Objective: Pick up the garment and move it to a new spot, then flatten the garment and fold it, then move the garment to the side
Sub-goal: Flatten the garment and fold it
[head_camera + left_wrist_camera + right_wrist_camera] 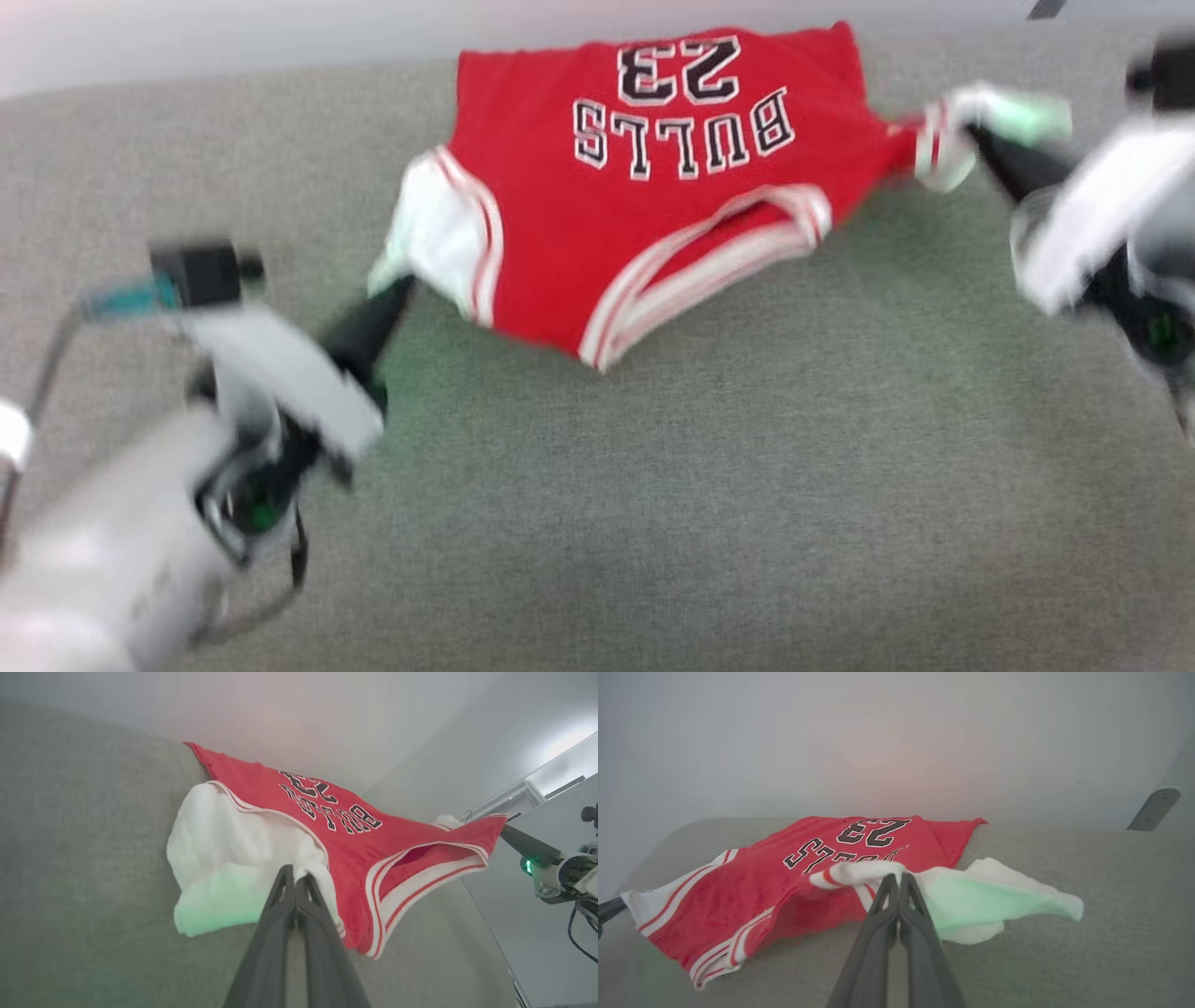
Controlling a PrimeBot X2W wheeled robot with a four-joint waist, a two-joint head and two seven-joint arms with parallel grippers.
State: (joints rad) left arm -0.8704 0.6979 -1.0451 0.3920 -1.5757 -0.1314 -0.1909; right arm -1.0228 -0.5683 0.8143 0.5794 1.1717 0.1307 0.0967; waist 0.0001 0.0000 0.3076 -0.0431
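sleeves are gripped on both sides. the bright red jersey t-shirt with white short sleeves, striped trim and a black "23" (653,187) is stretched between the two hands over the grey cloth-covered tabletop (747,513). the left hand (397,291) is shut tight on one white sleeve, and the right hand (971,140) is shut tight on the other. the bottom edge of the shirt is laid on the far part of the tabletop, close to the pale wall (896,742). the neck end is lifted a little, with a shadow under it. the side with the number is turned up.

it is judged that the shirt is being spread out flat. to do this well, both sleeves should be pulled apart by the same amount, so the red part is made smooth and not crooked. the shirt should be lowered slowly and evenly, so no bumps are trapped under it. the sleeves should be let go only once the whole shirt is laid flat. if one side is pulled harder, the shirt could be dragged sideways or tugged out of a hand.
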